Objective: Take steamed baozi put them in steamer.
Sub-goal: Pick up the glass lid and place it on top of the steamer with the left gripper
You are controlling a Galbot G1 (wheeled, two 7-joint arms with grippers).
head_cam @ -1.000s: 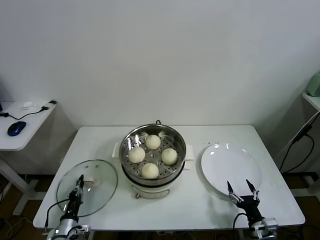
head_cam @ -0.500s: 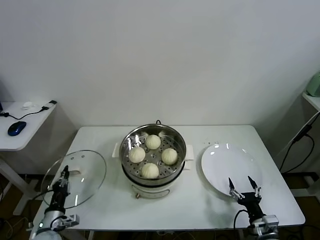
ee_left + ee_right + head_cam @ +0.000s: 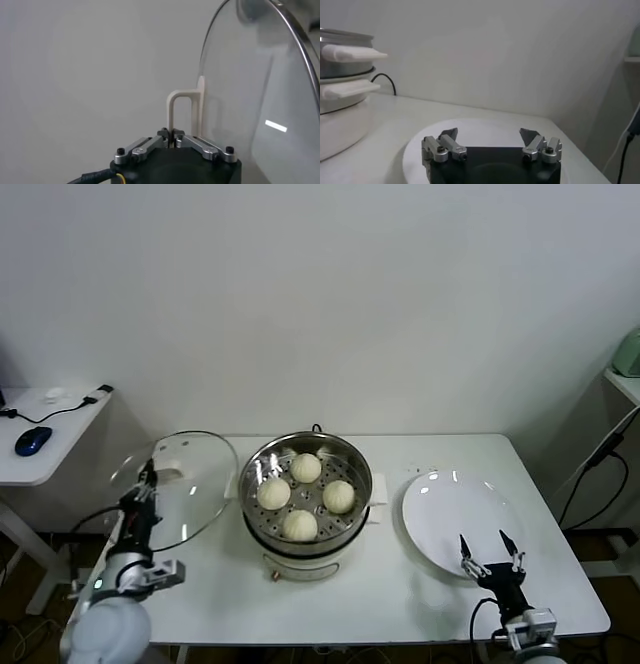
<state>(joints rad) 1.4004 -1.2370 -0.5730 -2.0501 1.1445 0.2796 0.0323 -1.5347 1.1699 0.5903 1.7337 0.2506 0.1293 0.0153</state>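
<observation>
The left gripper's (image 3: 148,480) fingers (image 3: 150,145) are pinched together on the white handle (image 3: 186,107) of the glass lid (image 3: 180,489), which stands tilted on edge in the air, off the table (image 3: 420,594). The right gripper's (image 3: 490,552) fingers (image 3: 447,136) stand wide apart with nothing between them, low over the near rim of the empty plate (image 3: 440,509).

All 4 baozi (image 3: 305,496) already sit on the perforated tray inside the steamer (image 3: 306,496), which is just beside the lid on the side away from the left fingers, and well apart from the right fingers, beyond the plate.

The buns look soft and light, with smooth domed tops; a hard pinch would likely dent them, so any hold should be gentle, across the widest part of the dome from above. The lid is a different matter: glass, rigid, probably fairly heavy for its thin handle, and breakable. The handle is the only sound place to hold it, and held that way it will tend to swing. Its steel rim should come down level onto the steamer's rim, without knocking the side handles.
</observation>
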